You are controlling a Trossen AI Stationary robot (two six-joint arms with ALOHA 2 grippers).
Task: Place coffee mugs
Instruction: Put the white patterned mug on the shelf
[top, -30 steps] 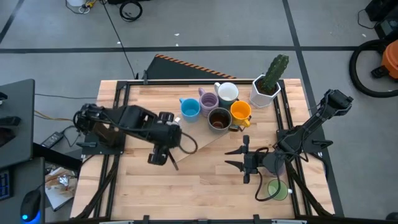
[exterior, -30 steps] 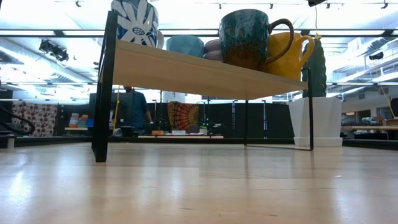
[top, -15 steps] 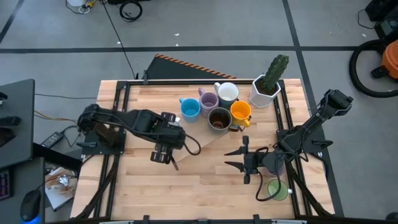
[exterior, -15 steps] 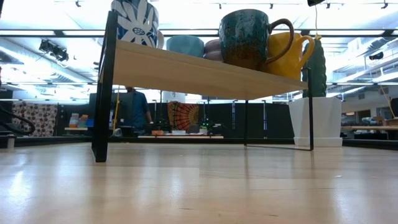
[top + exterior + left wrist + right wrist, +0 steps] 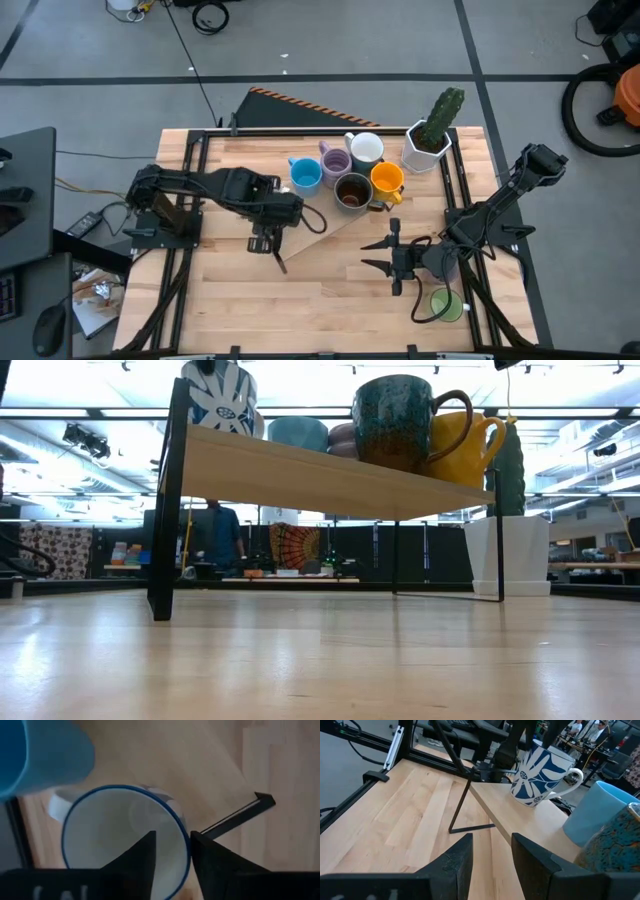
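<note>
- Mug of white ceramic with blue flower print and blue rim (image 5: 540,777) stands upright at the left end of the raised wooden shelf (image 5: 330,478), beside the blue mug (image 5: 305,175).
- Left hand (image 5: 172,851) straddles its rim, one finger inside; a firm grasp can't be told.
- Right hand (image 5: 388,255) hovers released over the near right table (image 5: 330,300).

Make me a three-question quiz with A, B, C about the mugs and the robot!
1. The white ceramic mug with blue flowers stands: A on the raised wooden shelf; B on the floor; C in a plant pot.
2. The ceramic mug beside the dark brown glazed mug, on the right arm's side, is: A red; B orange; C black.
3. The right end effector is: A holding a mug; B shut tight; C open and empty.

Answers: A, the right wrist view shows it on the shelf board. B, the high view shows it orange. C, its fingers stand apart with nothing between.
</note>
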